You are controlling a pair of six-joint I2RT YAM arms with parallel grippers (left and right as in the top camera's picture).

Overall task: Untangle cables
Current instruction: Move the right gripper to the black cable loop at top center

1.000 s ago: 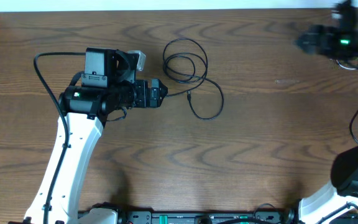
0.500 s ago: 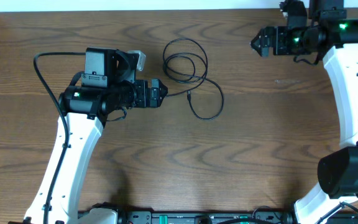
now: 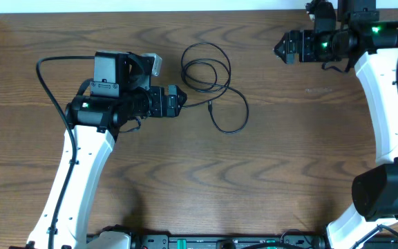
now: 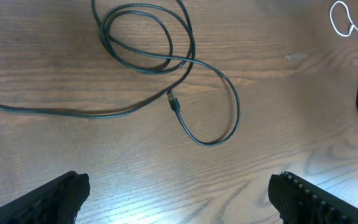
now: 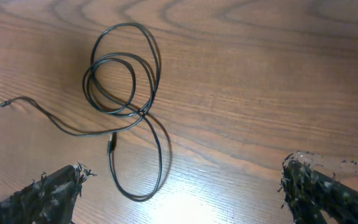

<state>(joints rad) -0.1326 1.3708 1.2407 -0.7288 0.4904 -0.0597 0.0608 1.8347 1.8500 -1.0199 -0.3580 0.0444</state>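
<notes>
My right gripper [image 3: 280, 48] has swung in toward the black cable [image 4: 236, 112], which lies looped on the desk [image 3: 289, 159]; its jaws are wide and empty. My left gripper [image 3: 182, 102] hovers beside the cable, equally wide and empty. Untangling can begin; nothing is grasped yet.

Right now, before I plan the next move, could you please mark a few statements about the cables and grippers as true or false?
1. The black cable lies in loose loops on the wooden table. True.
2. The right gripper is shut on the black cable. False: it is open, empty and well apart from it.
3. The left gripper is open and holds nothing. True.
4. The white cable is wound through the black cable's loops. False: it lies apart, at the far corner of the left wrist view.
</notes>
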